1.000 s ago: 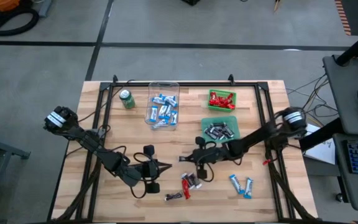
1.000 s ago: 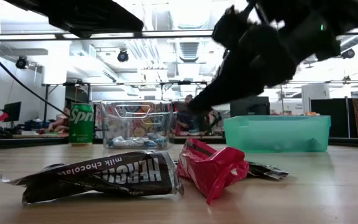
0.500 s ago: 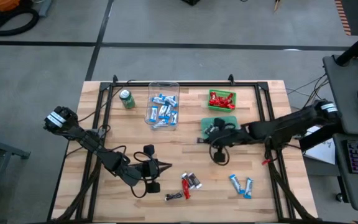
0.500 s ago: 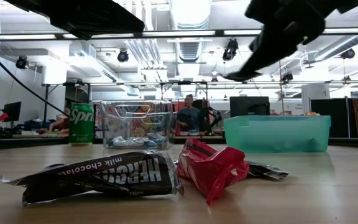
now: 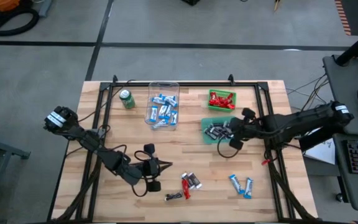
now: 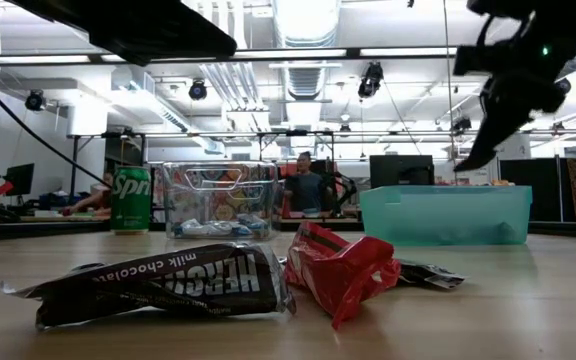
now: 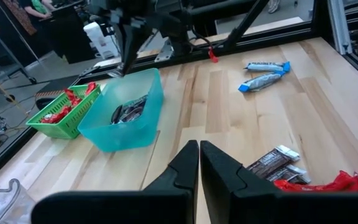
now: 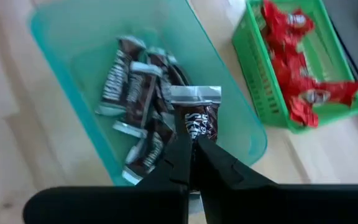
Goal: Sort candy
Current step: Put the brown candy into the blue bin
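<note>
Wooden slats make up the table (image 5: 104, 118), ringed by a black frame, with an open workshop behind it. Held above the teal bin (image 8: 61, 37), a black-and-silver candy bar (image 8: 195, 112) is pinched across its middle between the fingers of the right gripper (image 8: 191, 152), which are closed tight on the wrapper; the bar hangs over a heap of like bars already lying in that bin. Beside it, the green basket (image 8: 328, 56) holds the red candies (image 8: 291, 43), and the clear container (image 5: 164, 104) farther along the table holds the blue-and-white ones, with a green soda can (image 5: 127, 99) near it. Unsorted pieces lie on the near part of the table: three dark bars (image 6: 168, 285) and a red wrapper (image 6: 343, 270) close together, and two blue-and-white bars (image 5: 241, 185) well apart from them. These bars look light, with crinkly, slippery foil, so a pinch across the flat crimped end or across the middle of the body, as here, seems the surest hold. The left gripper (image 7: 199, 165) waits over the near side of the table, fingers pressed together on nothing.
</note>
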